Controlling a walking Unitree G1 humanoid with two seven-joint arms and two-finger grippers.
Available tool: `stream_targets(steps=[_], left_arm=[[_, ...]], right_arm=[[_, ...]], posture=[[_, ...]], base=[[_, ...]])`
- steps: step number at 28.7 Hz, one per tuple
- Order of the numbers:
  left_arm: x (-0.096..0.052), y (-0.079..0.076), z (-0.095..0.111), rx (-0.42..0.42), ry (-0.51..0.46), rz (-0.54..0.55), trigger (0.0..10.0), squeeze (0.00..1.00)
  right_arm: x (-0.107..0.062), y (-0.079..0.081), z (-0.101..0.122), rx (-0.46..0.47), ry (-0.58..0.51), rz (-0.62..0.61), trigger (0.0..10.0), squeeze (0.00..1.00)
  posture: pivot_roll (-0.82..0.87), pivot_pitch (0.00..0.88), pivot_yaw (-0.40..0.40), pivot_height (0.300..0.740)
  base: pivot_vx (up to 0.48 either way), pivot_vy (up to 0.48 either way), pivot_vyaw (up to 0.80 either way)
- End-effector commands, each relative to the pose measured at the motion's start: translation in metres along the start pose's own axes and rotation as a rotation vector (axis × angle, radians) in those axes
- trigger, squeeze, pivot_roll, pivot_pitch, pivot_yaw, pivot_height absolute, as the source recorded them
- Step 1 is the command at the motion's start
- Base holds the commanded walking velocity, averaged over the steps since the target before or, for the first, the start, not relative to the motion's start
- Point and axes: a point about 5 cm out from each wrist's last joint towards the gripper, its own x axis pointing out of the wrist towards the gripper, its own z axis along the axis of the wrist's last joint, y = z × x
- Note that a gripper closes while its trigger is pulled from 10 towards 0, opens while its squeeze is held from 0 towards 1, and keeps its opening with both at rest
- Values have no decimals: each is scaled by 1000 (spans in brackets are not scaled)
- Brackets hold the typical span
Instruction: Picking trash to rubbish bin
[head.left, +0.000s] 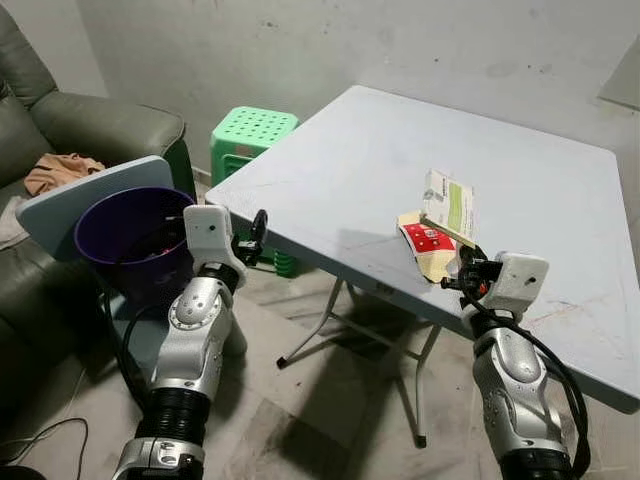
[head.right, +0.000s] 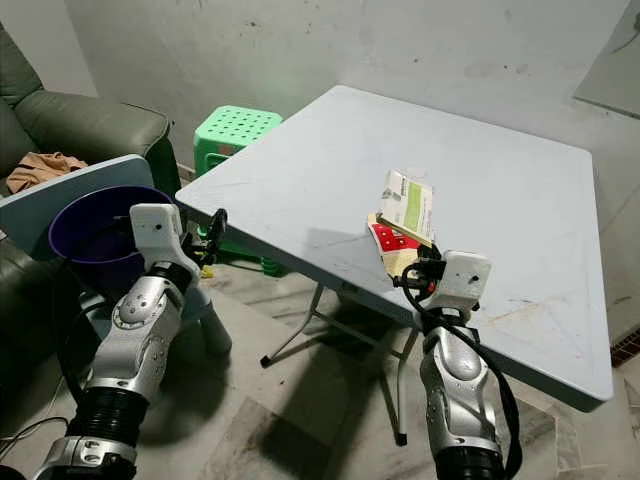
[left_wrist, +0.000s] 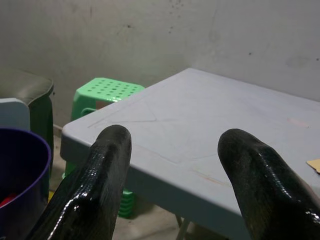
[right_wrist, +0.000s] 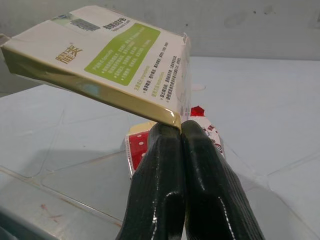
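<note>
Over table, white-green carton

Box print unreadable; red packet half hidden behind claw.

A bare, grey-walled room with a folding desk, a stool and a sofa.

The pale grey desk stands on thin metal folding legs against a stained, scuffed plaster wall. Just beside its far corner sits a green plastic stool with a perforated top. A dark green leather sofa carries a crumpled peach cloth. The marble-tiled floor is mottled and dusty, under soft, even light.
</note>
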Motion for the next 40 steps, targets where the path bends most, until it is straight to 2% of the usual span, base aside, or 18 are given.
stream_targets(steps=[1, 4, 6, 9, 11, 22, 28, 33, 36, 40], left_arm=[[1, -3, -1, 1, 1, -18, 10000, 0], [0, -2, -3, 5, 7, -20, 10000, 0], [-2, -2, -5, 13, 7, -28, 10000, 0], [-3, -1, -6, 3, 11, -31, 10000, 0], [-3, -1, -7, -4, 13, -38, 10000, 0], [1, -2, -5, -9, 1, -44, 10000, 0], [-3, -3, -5, -24, -22, -69, 10000, 0], [-17, 3, -17, -29, -13, -66, 10000, 0], [-34, 11, -24, -49, -6, -53, 10000, 0], [-45, 18, -26, -69, 7, -33, 10000, 0]], right_arm=[[-1, -2, -1, -16, -4, -12, 10000, 0], [-3, -1, -3, 1, 3, -17, 10000, 0], [-5, 0, -7, -43, 18, 1, 10000, 0], [-7, 0, -9, -52, 25, -2, 10000, 0], [-7, 2, -10, -75, 29, 8, 10000, 0], [-3, 3, -7, -82, 16, 20, 10000, 0], [-5, 6, -4, -94, 6, 44, 10000, 0], [-18, 2, -13, -98, 15, 61, 10000, 0], [-32, -7, -17, -120, 33, 54, 10000, 0], [-41, -15, -16, -121, 39, 46, 10000, 0]], posture=[[-30, 0, -38, 740], [-32, 0, -36, 740], [-35, 0, -34, 740], [-35, 0, -36, 740], [-38, 0, -36, 740], [-34, 0, -47, 740], [-32, 0, -53, 740], [-29, 0, -59, 740], [-27, 0, -61, 740], [-26, 0, -62, 740]], base=[[0, 0, 0], [0, 0, 0], [0, 0, 0], [0, 0, 0], [0, 0, 800], [0, 0, 800], [0, 0, 800], [0, 0, 800], [0, 0, 800], [0, 0, 800]])
